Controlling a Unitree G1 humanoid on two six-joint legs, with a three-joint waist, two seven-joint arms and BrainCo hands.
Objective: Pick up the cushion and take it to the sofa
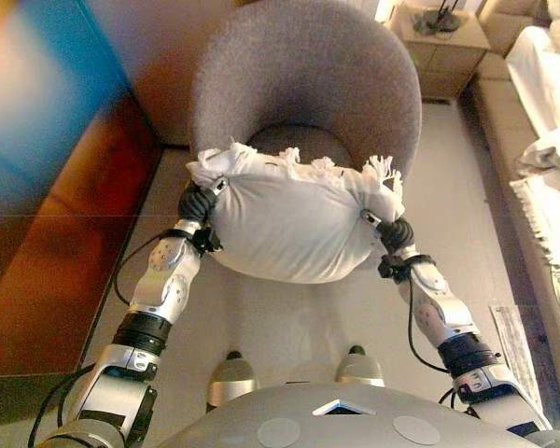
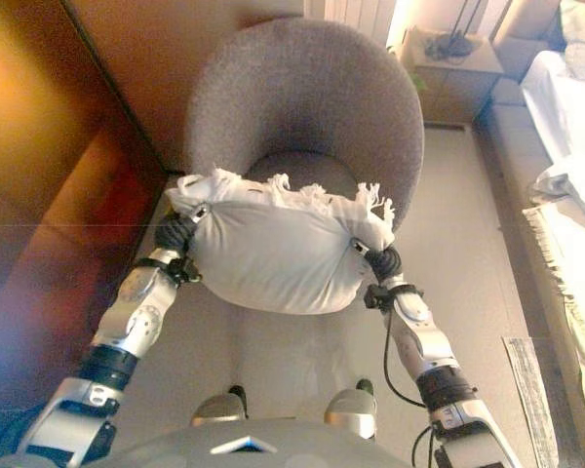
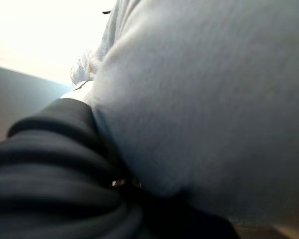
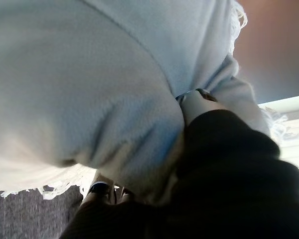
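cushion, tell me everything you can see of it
The cushion is white, plump and soft-looking, of fuzzy fabric, with a frayed tassel fringe along its far edge. It lies wide across in front of the grey round armchair, over the front of the seat, squeezed between the left hand at one end and the right hand at the other. The fabric bulges round both hands and partly hides their fingers; whether it still touches the seat cannot be told.

The cushion [image 1: 289, 224] is plump and off-white, with a ragged fringe along its upper edge (the far one). It is up off the grey armchair's [image 1: 308, 84] seat, lying crosswise just before it.
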